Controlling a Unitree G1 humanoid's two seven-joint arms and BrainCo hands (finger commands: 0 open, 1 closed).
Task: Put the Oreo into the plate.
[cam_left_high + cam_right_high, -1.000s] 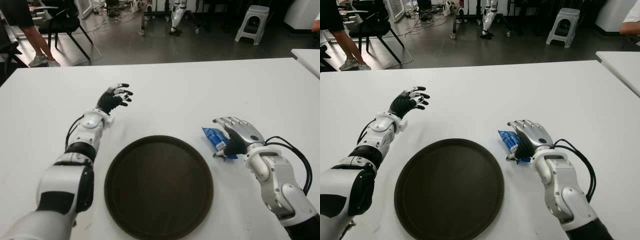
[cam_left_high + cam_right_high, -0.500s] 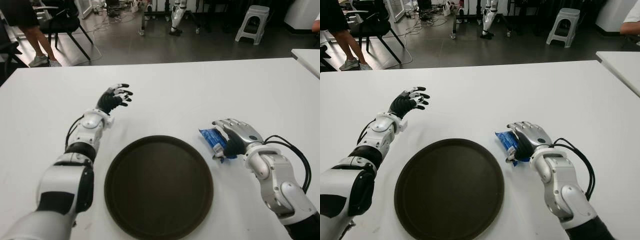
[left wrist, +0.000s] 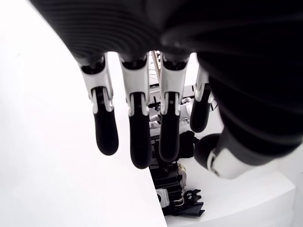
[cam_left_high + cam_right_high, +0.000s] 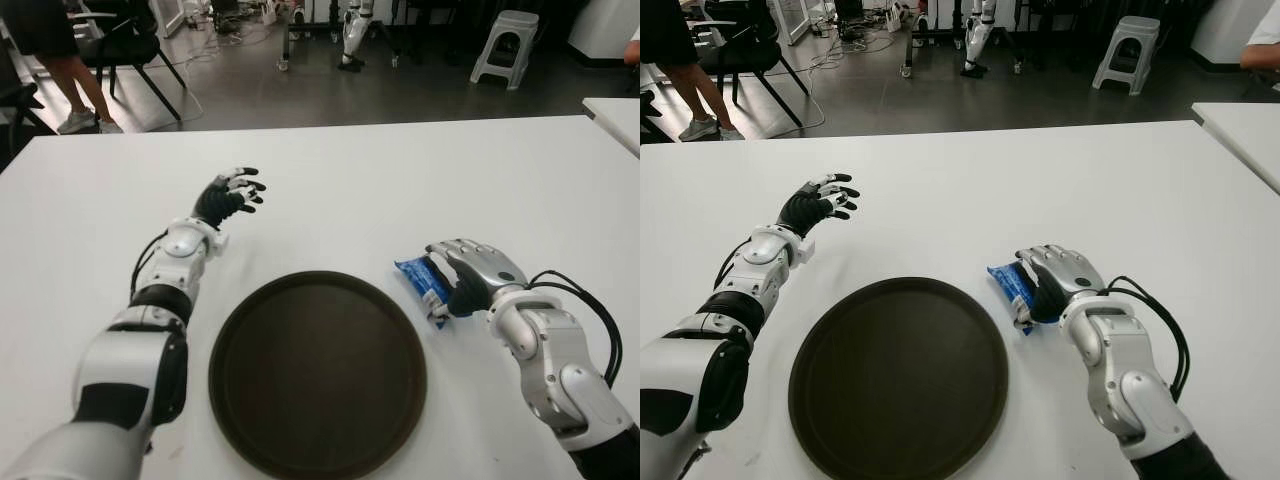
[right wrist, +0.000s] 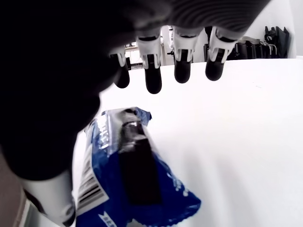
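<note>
We see one blue Oreo packet [image 4: 424,283] on a white desk [image 4: 400,180], just right of one round dark plate [image 4: 317,372] and apart from its rim. Our right hand [image 4: 468,272] sits over the packet's right end; in its wrist view the fingers [image 5: 182,66] hang extended above the wrapper with the thumb alongside, so we judge the hand not yet closed on it. Our left hand [image 4: 228,194] shows beyond the plate on its left, fingers spread, holding nothing.

The risk, as we judge it, is the slick wrapper sliding away as the fingers close, or being nudged against the plate's raised rim instead of lifted over it.

We count one packet, one plate, two hands.
</note>
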